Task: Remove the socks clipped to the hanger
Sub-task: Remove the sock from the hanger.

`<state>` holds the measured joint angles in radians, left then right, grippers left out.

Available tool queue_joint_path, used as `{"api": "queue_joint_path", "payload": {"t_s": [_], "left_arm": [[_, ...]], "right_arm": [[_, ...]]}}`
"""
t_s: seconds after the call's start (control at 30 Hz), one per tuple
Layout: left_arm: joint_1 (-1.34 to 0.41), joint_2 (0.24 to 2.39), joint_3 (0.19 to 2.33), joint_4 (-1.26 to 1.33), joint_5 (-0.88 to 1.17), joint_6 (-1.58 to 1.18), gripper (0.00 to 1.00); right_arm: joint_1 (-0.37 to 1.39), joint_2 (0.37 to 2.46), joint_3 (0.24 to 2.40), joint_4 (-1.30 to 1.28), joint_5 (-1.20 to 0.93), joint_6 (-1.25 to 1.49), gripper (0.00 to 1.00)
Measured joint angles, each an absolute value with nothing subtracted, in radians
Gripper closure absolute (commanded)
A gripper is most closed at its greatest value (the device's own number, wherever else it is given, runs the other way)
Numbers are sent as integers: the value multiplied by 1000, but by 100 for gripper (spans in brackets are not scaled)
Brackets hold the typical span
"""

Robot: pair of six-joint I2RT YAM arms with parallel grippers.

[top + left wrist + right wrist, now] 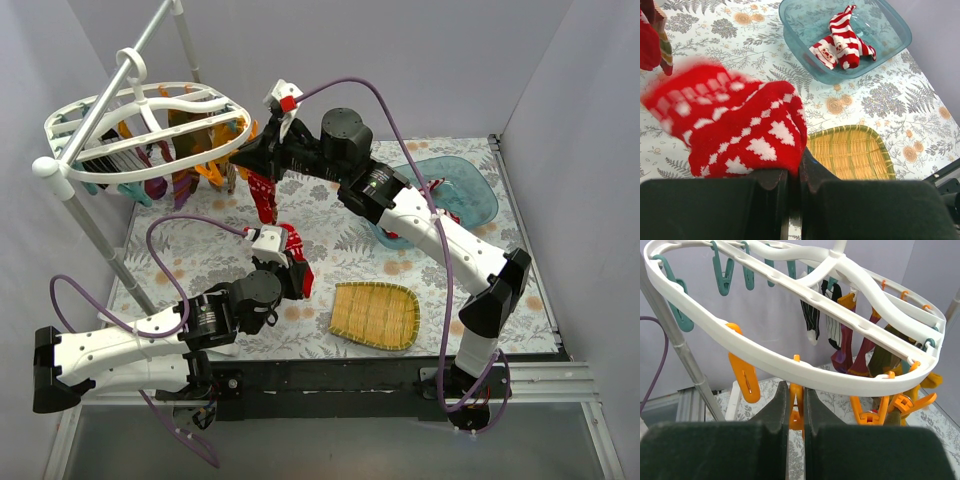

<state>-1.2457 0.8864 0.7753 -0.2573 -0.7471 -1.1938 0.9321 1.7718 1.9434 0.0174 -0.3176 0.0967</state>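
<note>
The white oval hanger (150, 130) hangs at the back left with several socks (185, 160) clipped under it. In the right wrist view its rim (790, 365) runs just above my fingers, with black-and-white striped (812, 315) and maroon (845, 347) socks behind. My right gripper (243, 160) (796, 395) is shut on an orange clip (796, 407) at the hanger's near rim. A red patterned sock (263, 195) hangs just below it. My left gripper (295, 275) (794, 172) is shut on a red sock with white trees (740, 130), held above the table.
A teal bin (470, 195) (900, 40) at the back right holds red-and-white striped socks (842, 42). A woven bamboo tray (375, 315) (850, 152) lies at the front centre. The grey-white pole stand (95, 235) rises at the left.
</note>
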Motion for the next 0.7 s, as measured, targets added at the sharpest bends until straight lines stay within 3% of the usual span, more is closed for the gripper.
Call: {"api": "queue_joint_path", "payload": {"t_s": [0.13, 0.23, 0.27, 0.37, 0.47, 0.7], "left_arm": [[-1246, 886, 775, -258, -746, -1194, 100], [-1246, 886, 775, -258, -744, -1194, 100], [-1246, 886, 775, -258, -743, -1194, 100], [-1246, 887, 775, -259, -743, -1194, 100], [-1246, 887, 775, -259, -743, -1194, 100], [-1246, 904, 776, -258, -743, -1190, 100]], "right_arm": [[933, 1772, 1943, 23, -312, 98, 99], [933, 1772, 1943, 26, -312, 99, 59], [933, 1772, 1942, 27, -312, 99, 33], [933, 1766, 1926, 32, -308, 104, 16], [934, 1732, 1847, 57, -303, 99, 10], [937, 1563, 1563, 94, -257, 102, 8]]}}
